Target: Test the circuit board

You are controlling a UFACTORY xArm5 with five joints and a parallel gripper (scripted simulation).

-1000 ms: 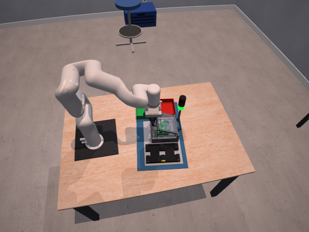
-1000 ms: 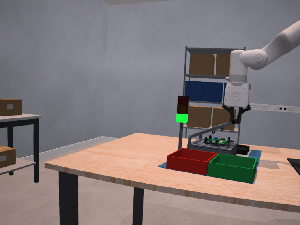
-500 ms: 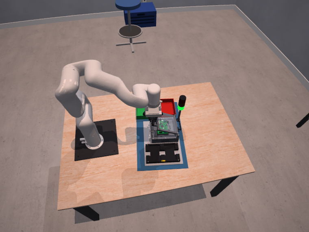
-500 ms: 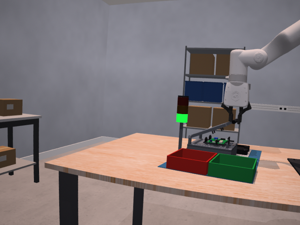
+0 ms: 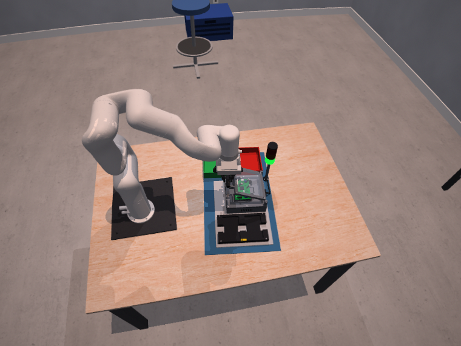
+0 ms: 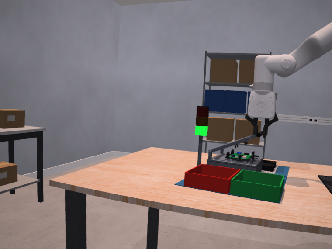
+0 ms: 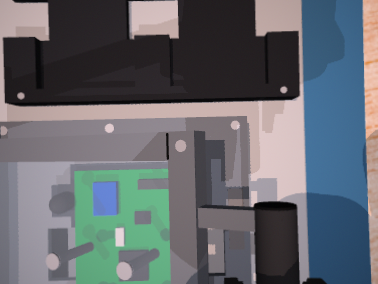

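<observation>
The green circuit board (image 5: 244,185) (image 6: 234,155) (image 7: 130,200) lies in the grey tester (image 5: 234,209) (image 6: 233,165) (image 7: 90,127), component side up. The tester's clear lid (image 5: 256,186) (image 6: 236,142) (image 7: 182,210) is tilted partly open above it. My gripper (image 5: 228,184) (image 6: 260,133) (image 7: 274,281) is slightly open, its fingers on either side of the lid's black handle (image 6: 259,134) (image 7: 276,240) with small gaps. The signal light (image 5: 270,160) (image 6: 201,130) glows green. The green bin (image 5: 209,169) (image 6: 256,187) is empty in the exterior view. The board's pins and connector direction cannot be made out.
The red bin (image 5: 251,159) (image 6: 206,182) stands beside the green bin, behind the tester in the top view. The black tray (image 5: 227,230) (image 7: 215,60) lies on the tester's other side. The signal light's pole stands close to the tester's hinge side.
</observation>
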